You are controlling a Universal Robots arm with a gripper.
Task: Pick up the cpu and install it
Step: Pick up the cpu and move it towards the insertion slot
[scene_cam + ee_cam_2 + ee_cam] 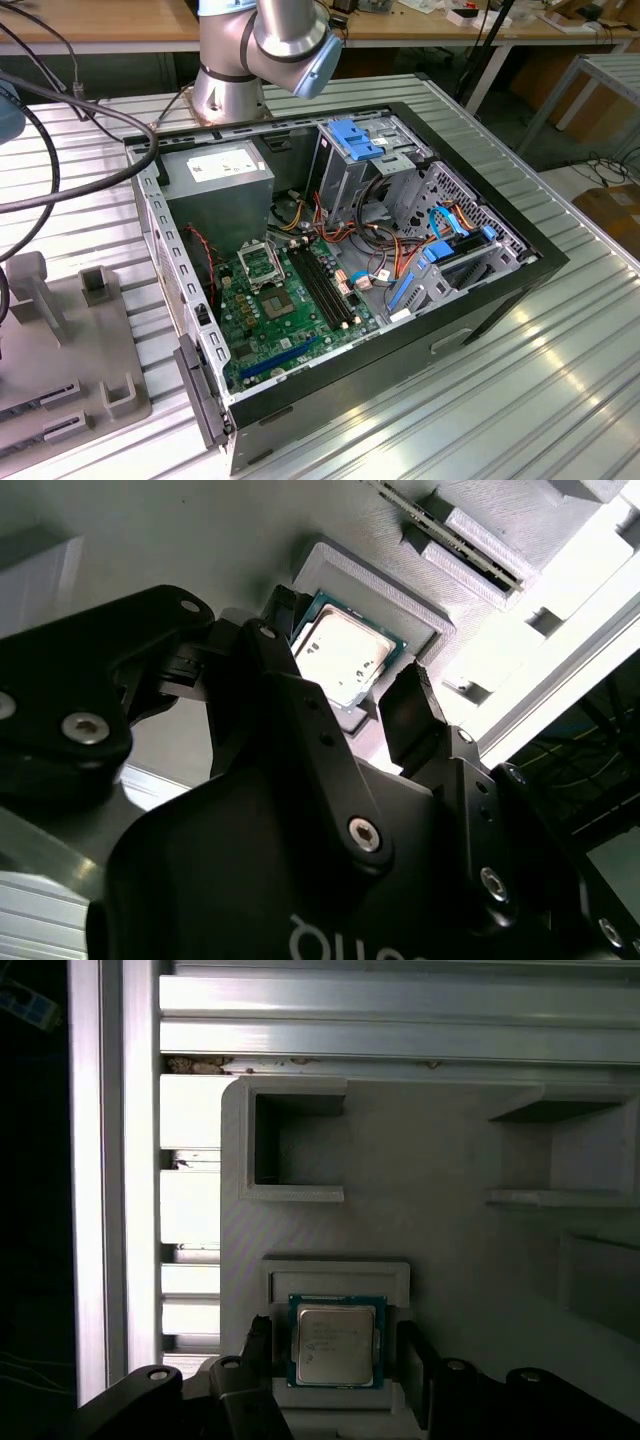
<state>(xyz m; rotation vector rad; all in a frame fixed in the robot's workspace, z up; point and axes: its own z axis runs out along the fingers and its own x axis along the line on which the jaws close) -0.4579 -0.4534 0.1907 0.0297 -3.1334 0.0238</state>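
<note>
The cpu (335, 1342) is a thin square chip with a silvery face and a green rim. It lies flat in a raised pocket of a grey printed holder (450, 1250), and the second wrist view shows the cpu (345, 658) there too. My gripper (335, 1355) is open and hangs just above it, one black finger (258, 1348) on each side of the pocket with a small gap to the chip. In the second wrist view the gripper (345, 670) straddles the chip the same way. The square metal-framed socket (262, 265) sits on the green motherboard inside the open computer case.
The grey holder (60, 330) rests on the ribbed metal table at the exterior view's left, with other pockets and upright blocks. The open case (500, 290) holds memory slots, cables, blue drive brackets and a power supply (215, 185). The arm's base (235, 85) stands behind the case.
</note>
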